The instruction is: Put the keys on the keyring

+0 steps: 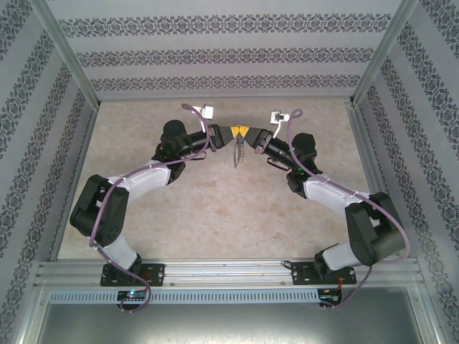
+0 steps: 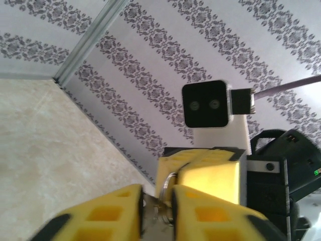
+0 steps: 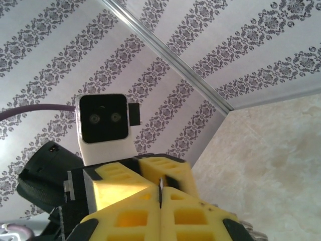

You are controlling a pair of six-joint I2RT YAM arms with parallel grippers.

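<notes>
Patterned wallpaper closes in a mottled beige surface [image 1: 215, 208], and above its middle we see the two arms meeting tip to tip. In the overhead view the keyring [image 1: 237, 154] hangs just below that meeting point, clear of the surface. Its upper end runs up between the left pincer [image 1: 228, 133] and the right pincer [image 1: 249, 133].

Our right pincer is pressed together, with a thin metal edge caught in the seam, which we take for the keyring's wire. Our left pincer stands slightly apart, with a curve of ring and some silver metal in the gap. We cannot tell whether it grips them, nor whether the key is threaded on.

The risk we judge greatest is a drop. The right hold is on thin wire near the very tips, so if the left lets go while the loop is twisted, it could swivel, slip out and fall. Pulling apart with both clamped could bend the loop.
</notes>
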